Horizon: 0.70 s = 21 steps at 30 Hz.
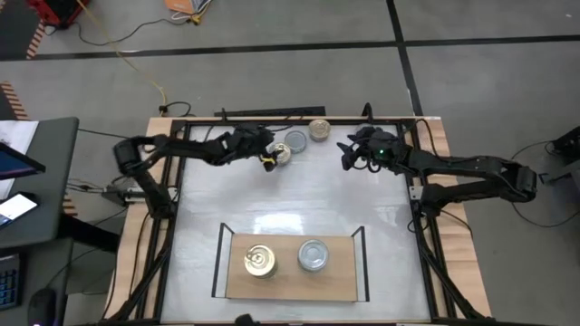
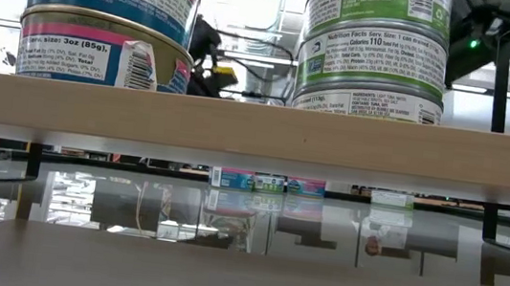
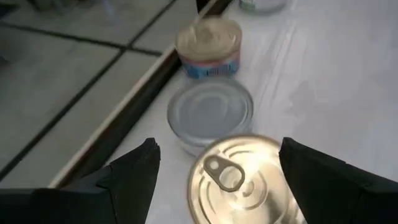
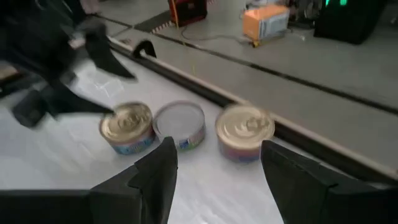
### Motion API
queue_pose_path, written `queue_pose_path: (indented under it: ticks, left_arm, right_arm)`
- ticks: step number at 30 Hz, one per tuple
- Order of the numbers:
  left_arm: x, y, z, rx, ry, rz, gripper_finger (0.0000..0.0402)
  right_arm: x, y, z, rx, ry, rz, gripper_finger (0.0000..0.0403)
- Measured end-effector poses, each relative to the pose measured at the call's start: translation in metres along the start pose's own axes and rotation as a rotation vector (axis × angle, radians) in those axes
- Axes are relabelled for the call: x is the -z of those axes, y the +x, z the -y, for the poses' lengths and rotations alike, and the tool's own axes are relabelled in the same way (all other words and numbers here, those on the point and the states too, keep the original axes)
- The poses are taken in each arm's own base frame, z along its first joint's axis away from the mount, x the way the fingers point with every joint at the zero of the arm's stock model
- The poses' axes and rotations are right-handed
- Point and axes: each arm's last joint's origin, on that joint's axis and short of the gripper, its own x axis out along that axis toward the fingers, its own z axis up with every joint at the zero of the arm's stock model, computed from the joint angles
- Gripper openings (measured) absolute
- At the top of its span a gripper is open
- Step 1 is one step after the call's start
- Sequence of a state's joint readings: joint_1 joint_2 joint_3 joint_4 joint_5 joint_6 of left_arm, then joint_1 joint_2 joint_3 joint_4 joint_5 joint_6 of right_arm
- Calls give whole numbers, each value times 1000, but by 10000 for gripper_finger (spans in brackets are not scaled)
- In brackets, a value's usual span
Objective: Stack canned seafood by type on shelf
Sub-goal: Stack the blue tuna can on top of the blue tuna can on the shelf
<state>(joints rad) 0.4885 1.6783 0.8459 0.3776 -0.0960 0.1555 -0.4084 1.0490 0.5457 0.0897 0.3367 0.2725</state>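
Note:
Three cans stand in a row at the table's far edge: a gold-lidded can, a silver-lidded can and a second gold-lidded can. My left gripper is open, its fingers on either side of the first gold can with gaps showing. To the right of the row, my right gripper is open and holds nothing; the cans lie ahead of it. The wooden shelf at the near edge carries a gold-lidded stack and a silver-lidded stack.
A black frame borders the white tabletop. The shelf's thin black uprights stand at both its ends. In the low view the shelf board and its two stacks fill the foreground. Bare tabletop lies between shelf and far cans.

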Motion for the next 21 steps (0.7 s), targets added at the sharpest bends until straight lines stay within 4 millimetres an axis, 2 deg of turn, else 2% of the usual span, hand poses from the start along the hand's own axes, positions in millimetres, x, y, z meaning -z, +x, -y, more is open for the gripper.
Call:
queue_pose_path:
  ticks: [4, 8, 15, 21]
  left_arm:
    - [9, 13, 2, -28, 10, -83, 318]
    - [19, 16, 3, -69, 21, -166, 318]
    - [18, 7, 4, -76, 36, -228, 318]
    - [8, -8, 8, -71, 44, -236, 318]
  right_arm:
    - [-13, -14, 0, -14, -14, 28, 255]
    - [-19, -28, 0, -39, -38, 63, 255]
    - [-28, -47, -1, -82, -24, 140, 255]
    - [-27, -48, -3, -94, -29, 141, 255]
